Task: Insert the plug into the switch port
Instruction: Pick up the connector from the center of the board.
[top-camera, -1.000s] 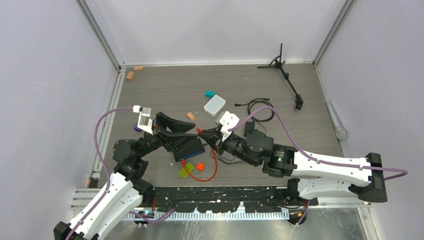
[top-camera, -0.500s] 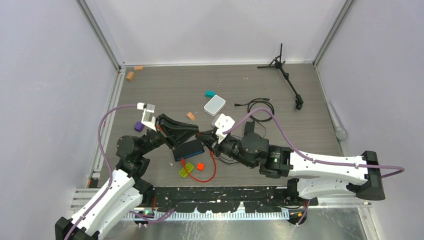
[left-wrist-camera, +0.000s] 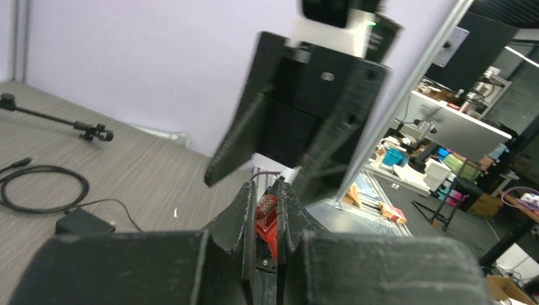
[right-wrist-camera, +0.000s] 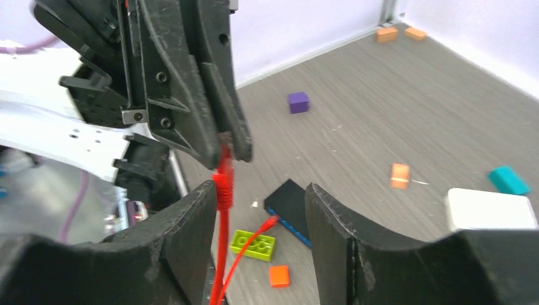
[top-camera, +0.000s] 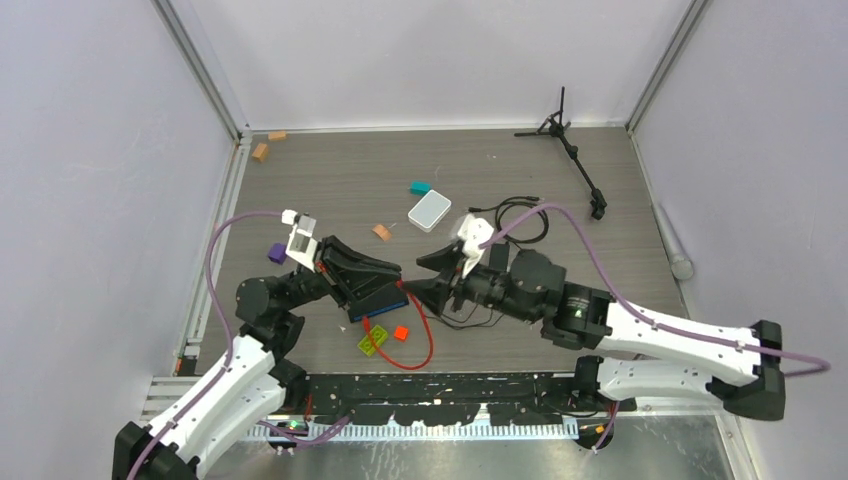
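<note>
**Plug pinched by left gripper, right gripper open beside cable**

- Labels: print on the switch point(top-camera: 378, 297) is too small to be read. No lettering can be made out on the white box point(right-wrist-camera: 489, 210) either.
- Left gripper point(left-wrist-camera: 266, 190): jaws are closed almost fully, with only a thin gap, and that gap is filled by the red plug point(left-wrist-camera: 267, 211). The same grip is seen from the right wrist, where the cable end is clamped between the fingertips point(right-wrist-camera: 236, 141) and the red boot sticks out just below.
- Right gripper point(right-wrist-camera: 260, 190): jaws are held wide apart and nothing is gripped. The red cable point(right-wrist-camera: 219, 254) hangs just beside one finger point(right-wrist-camera: 191, 222); contact cannot be confirmed.
- Plug position: it is held in the air above the table point(top-camera: 330, 180), between the two grippers and apart from the switch point(right-wrist-camera: 289, 200). It is not seated in any port.
- The switch lies flat on the table, with its blue face turned toward the arm bases.
- The cable's other end point(right-wrist-camera: 270, 221) lies on the table between the switch and a green brick point(right-wrist-camera: 253, 244).
- A black power brick point(left-wrist-camera: 79, 222) with its thin wire is seen further back.
</note>
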Robot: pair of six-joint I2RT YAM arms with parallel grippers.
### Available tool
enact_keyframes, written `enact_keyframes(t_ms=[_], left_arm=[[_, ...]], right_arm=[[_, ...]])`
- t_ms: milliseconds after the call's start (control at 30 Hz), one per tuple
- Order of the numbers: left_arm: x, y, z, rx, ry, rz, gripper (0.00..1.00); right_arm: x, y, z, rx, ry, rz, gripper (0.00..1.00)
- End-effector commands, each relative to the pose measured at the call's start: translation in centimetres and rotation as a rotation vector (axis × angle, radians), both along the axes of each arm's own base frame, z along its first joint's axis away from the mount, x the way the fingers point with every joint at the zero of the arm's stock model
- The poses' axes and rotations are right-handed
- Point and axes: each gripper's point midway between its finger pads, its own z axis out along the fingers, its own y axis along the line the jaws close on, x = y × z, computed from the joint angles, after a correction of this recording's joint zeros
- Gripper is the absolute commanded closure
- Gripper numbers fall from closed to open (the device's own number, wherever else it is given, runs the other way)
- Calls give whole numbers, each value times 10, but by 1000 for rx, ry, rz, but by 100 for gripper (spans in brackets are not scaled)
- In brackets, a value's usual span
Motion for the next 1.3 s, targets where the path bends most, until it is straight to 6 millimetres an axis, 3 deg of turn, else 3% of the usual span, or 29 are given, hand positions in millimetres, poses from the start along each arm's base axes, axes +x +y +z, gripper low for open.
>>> enact_keyframes(t_ms=[0,300,467,933,1267], left_arm=[[-30,5,23,-77,-159,-98,100],[-38,5,30,-108,-190,-157,100],[-40,5,33,-112,-198,-166,100],[-42,9,40,-142,-217,-141,100],[-32,16,47,-205,-251,-34,100]], right_arm=[[-20,-11,7,154,189,216,41],[-45,-5,41,394,318,583,43],[-49,-2,46,429,320,627,43],[-51,7,41,451,378,699,62],[-53,8,47,505,399,741,62]])
